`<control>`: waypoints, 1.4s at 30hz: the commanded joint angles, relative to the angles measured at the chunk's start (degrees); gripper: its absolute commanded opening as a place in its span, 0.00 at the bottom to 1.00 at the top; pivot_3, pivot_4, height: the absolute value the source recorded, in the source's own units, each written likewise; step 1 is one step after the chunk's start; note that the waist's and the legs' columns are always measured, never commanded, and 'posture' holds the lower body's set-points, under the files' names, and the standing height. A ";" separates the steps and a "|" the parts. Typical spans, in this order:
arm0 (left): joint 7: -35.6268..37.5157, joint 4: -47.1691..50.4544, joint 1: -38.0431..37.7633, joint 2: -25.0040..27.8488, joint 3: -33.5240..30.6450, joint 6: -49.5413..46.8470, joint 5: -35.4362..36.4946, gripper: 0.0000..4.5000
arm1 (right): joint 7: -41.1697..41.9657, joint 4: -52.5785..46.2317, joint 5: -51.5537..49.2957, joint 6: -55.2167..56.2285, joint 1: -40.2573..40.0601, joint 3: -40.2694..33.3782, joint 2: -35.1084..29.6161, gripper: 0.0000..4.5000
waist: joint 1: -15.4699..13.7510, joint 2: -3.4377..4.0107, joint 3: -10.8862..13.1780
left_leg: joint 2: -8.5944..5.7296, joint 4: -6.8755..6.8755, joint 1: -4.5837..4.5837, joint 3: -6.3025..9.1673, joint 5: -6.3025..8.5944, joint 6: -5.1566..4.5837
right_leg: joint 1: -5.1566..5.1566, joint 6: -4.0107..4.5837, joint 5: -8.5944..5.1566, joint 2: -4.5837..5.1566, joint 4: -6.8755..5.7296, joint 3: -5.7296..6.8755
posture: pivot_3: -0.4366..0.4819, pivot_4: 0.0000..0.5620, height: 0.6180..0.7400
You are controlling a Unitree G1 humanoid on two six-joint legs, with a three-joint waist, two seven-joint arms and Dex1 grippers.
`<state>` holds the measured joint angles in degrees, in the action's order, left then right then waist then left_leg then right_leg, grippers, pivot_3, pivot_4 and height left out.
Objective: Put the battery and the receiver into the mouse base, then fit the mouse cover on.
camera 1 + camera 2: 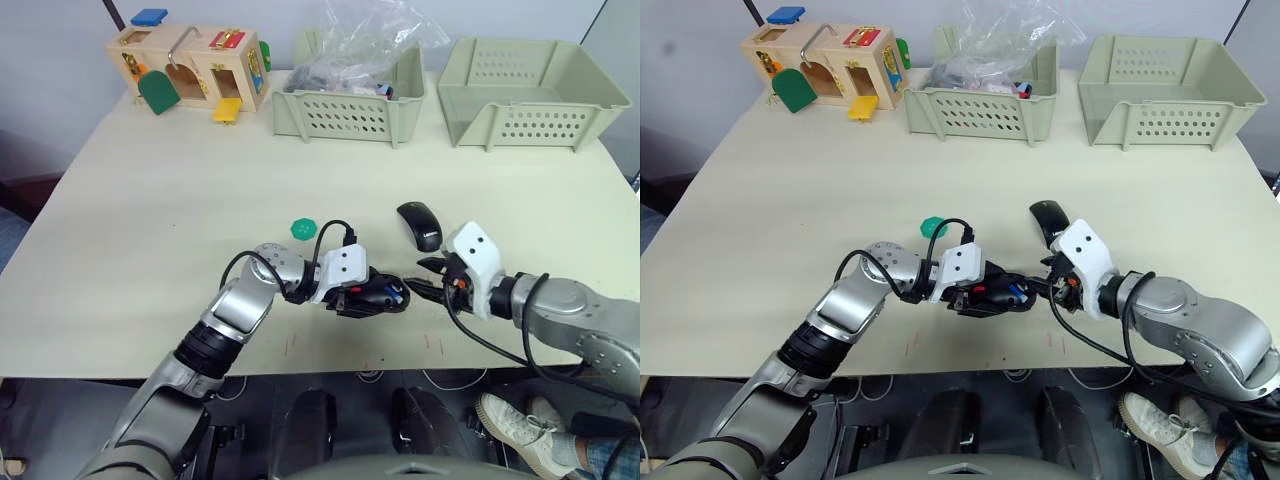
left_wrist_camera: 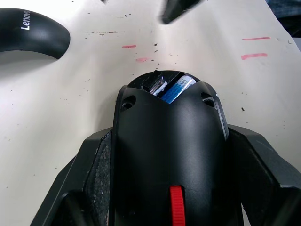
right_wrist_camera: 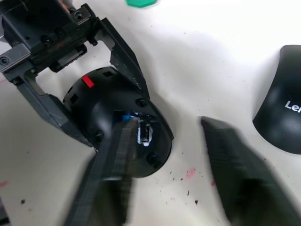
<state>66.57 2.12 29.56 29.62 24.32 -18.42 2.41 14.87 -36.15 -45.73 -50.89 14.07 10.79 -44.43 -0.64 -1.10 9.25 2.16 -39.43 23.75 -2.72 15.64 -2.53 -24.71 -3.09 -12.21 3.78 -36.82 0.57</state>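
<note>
Left claw (image 1: 385,297) grasps the rigid black oval mouse base (image 1: 372,295); right claw (image 1: 428,279) released. Glossy black cover (image 1: 419,225), at 12 o'clock, looks slippery: grip its edges.

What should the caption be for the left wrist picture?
Left claw grips the mouse base, battery inside; mouse cover waits nearby.

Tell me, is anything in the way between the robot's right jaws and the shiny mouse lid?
Nothing visible is. The mouse cover lies alone on the table, just beyond the open right gripper. The left gripper holds the mouse base to the other side.
</note>
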 commanded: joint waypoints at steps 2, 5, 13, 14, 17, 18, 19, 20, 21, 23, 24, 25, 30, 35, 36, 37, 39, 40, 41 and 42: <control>1.17 0.19 -0.32 0.96 1.64 -0.43 -0.82 0.64 | 3.95 0.60 6.42 5.57 -1.59 0.78 1.90 0.01 | 0.00 0.00 0.00 | 0.00 0.00 -0.01 -0.02 0.00 0.00 | 0.00 0.00 0.00 0.00 0.00 -0.02 | 0.48 0.27 1.00; 1.14 0.13 -0.26 0.97 1.57 -0.55 -0.75 0.64 | 5.49 1.54 9.17 7.13 -2.53 1.04 3.54 0.01 | 0.01 0.00 0.00 | 0.00 -0.01 -0.02 -0.02 0.00 0.00 | 0.00 0.00 0.00 -0.01 -0.01 -0.02 | 0.48 0.27 1.00; 1.32 -0.79 0.14 1.08 1.27 -0.31 -0.76 0.64 | 9.49 2.26 15.00 10.08 -4.13 2.57 6.96 0.01 | 0.01 0.00 0.00 | 0.00 -0.01 -0.03 -0.02 0.00 0.00 | 0.01 0.00 0.00 -0.02 -0.02 -0.02 | 0.48 0.27 1.00; 1.33 -0.65 0.03 1.09 1.28 -0.32 -0.74 0.64 | 9.89 2.35 15.75 10.30 -4.46 2.92 7.17 0.01 | -0.01 0.00 0.00 | 0.00 -0.01 -0.03 -0.02 0.00 0.00 | 0.01 0.00 0.00 -0.02 -0.02 -0.02 | 0.48 0.27 1.00; 1.28 -0.32 -0.14 1.06 1.28 -0.46 -0.73 0.64 | 11.11 2.69 17.80 11.12 -4.97 3.68 7.80 0.01 | 0.00 0.00 0.00 | 0.00 -0.01 -0.04 -0.02 0.00 0.01 | 0.02 0.00 0.00 -0.03 -0.02 -0.01 | 0.48 0.27 1.00; 1.27 -0.27 -0.13 1.05 1.28 -0.50 -0.73 0.64 | 11.36 2.76 18.16 11.15 -5.03 3.63 8.02 0.01 | 0.01 0.00 0.00 | 0.00 -0.01 -0.04 -0.02 0.00 0.00 | 0.02 0.01 0.00 -0.03 -0.02 -0.01 | 0.48 0.27 1.00; 1.25 -0.24 -0.12 1.03 1.27 -0.53 -0.74 0.64 | 11.59 2.83 18.52 11.24 -5.06 3.62 8.16 0.01 | 0.00 0.00 0.00 | 0.00 -0.01 -0.04 -0.02 0.00 0.01 | 0.02 0.01 0.01 -0.03 -0.02 -0.01 | 0.48 0.27 1.00; 1.24 -0.21 -0.14 1.04 1.29 -0.54 -0.76 0.64 | 11.86 2.93 18.86 11.26 -5.09 3.55 8.37 0.01 | 0.00 0.00 0.00 | 0.00 -0.01 -0.03 -0.02 0.00 0.01 | 0.02 0.01 0.01 -0.03 -0.02 -0.01 | 0.48 0.27 1.00; 1.24 -0.20 -0.15 1.05 1.31 -0.53 -0.78 0.64 | 12.10 2.99 19.18 11.25 -5.12 3.48 8.57 0.01 | -0.01 0.00 0.00 | 0.00 -0.02 -0.04 -0.02 0.00 0.01 | 0.02 0.01 0.01 -0.03 -0.03 -0.01 | 0.48 0.27 1.00; 1.17 -0.03 -0.23 1.01 1.33 -0.60 -0.77 0.64 | 12.52 3.18 19.76 11.12 -5.07 3.48 8.99 0.01 | -0.01 0.00 0.00 | 0.00 -0.02 -0.04 -0.02 -0.01 0.01 | 0.02 0.01 0.01 -0.03 -0.03 -0.01 | 0.48 0.27 1.00; 1.13 0.10 -0.31 1.01 1.35 -0.64 -0.77 0.64 | 12.70 3.16 19.97 11.02 -5.09 3.46 9.21 0.01 | -0.02 0.00 0.00 | 0.00 -0.02 -0.04 -0.02 -0.01 0.01 | 0.02 0.01 0.01 -0.03 -0.03 -0.01 | 0.48 0.27 1.00; 1.08 0.24 -0.38 0.98 1.36 -0.69 -0.76 0.64 | 12.85 3.20 20.26 10.92 -5.04 3.52 9.48 0.01 | -0.02 0.00 0.00 | 0.00 -0.02 -0.04 -0.02 -0.01 0.01 | 0.02 0.01 0.01 -0.03 -0.03 -0.01 | 0.48 0.27 1.00; 0.97 0.52 -0.48 0.86 1.39 -0.93 -0.69 0.64 | 13.59 4.22 21.98 10.84 -4.92 3.92 10.64 0.01 | -0.02 0.00 0.00 | 0.00 -0.03 -0.04 -0.04 -0.01 0.01 | 0.02 0.01 0.01 -0.04 -0.04 -0.01 | 0.48 0.27 1.00; 0.97 0.49 -0.37 0.80 1.31 -1.09 -0.59 0.64 | 14.20 5.71 23.30 10.06 -5.36 3.83 11.15 0.01 | -0.02 0.00 -0.01 | 0.00 -0.03 -0.04 -0.04 -0.01 0.01 | 0.02 0.01 0.01 -0.04 -0.04 -0.01 | 0.48 0.27 1.00; 0.97 0.53 -0.39 0.81 1.31 -1.11 -0.57 0.64 | 14.66 6.01 23.90 10.33 -5.69 4.38 10.93 0.01 | -0.02 0.00 -0.01 | 0.00 -0.03 -0.04 -0.04 -0.01 0.01 | 0.03 0.01 0.01 -0.04 -0.04 -0.01 | 0.48 0.27 1.00; 0.98 0.56 -0.41 0.82 1.32 -1.12 -0.56 0.64 | 14.98 6.17 24.31 10.48 -5.92 4.75 10.80 0.01 | -0.02 0.01 -0.01 | 0.00 -0.03 -0.05 -0.04 -0.01 0.01 | 0.03 0.01 0.01 -0.04 -0.04 -0.01 | 0.48 0.27 1.00; 1.00 0.54 -0.40 0.84 1.31 -1.15 -0.53 0.64 | 15.26 6.54 25.12 10.15 -6.52 5.51 10.71 0.01 | -0.02 -0.01 -0.04 | 0.00 -0.03 -0.05 -0.04 -0.01 0.01 | 0.03 0.01 0.01 -0.04 -0.04 -0.01 | 0.48 0.27 1.00; 0.99 0.52 -0.38 0.82 1.30 -1.20 -0.51 0.64 | 15.45 6.77 25.71 10.35 -6.79 5.87 10.63 0.01 | -0.02 -0.01 -0.07 | 0.00 -0.03 -0.06 -0.04 -0.01 0.01 | 0.04 0.02 0.01 -0.04 -0.04 -0.01 | 0.48 0.27 1.00; 0.98 0.50 -0.36 0.81 1.29 -1.21 -0.49 0.64 | 15.51 7.08 26.20 10.32 -7.06 6.08 10.61 0.01 | -0.02 -0.02 -0.10 | 0.00 -0.03 -0.06 -0.04 -0.01 0.01 | 0.04 0.02 0.01 -0.05 -0.04 -0.01 | 0.48 0.27 1.00; 0.97 0.49 -0.36 0.80 1.28 -1.24 -0.49 0.64 | 15.57 7.49 26.59 10.20 -7.29 6.18 10.61 0.01 | 0.00 -0.06 -0.16 | 0.00 -0.03 -0.07 -0.04 -0.01 0.01 | 0.04 0.02 0.01 -0.05 -0.05 -0.01 | 0.48 0.27 1.00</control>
<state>67.06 1.83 29.84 29.74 24.35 -19.29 2.52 29.85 -30.07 -20.35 -39.69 8.08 15.69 -33.31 -0.64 -1.17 9.09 2.16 -39.46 23.67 -2.76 15.63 -2.52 -24.66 -3.07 -12.20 3.73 -36.86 0.56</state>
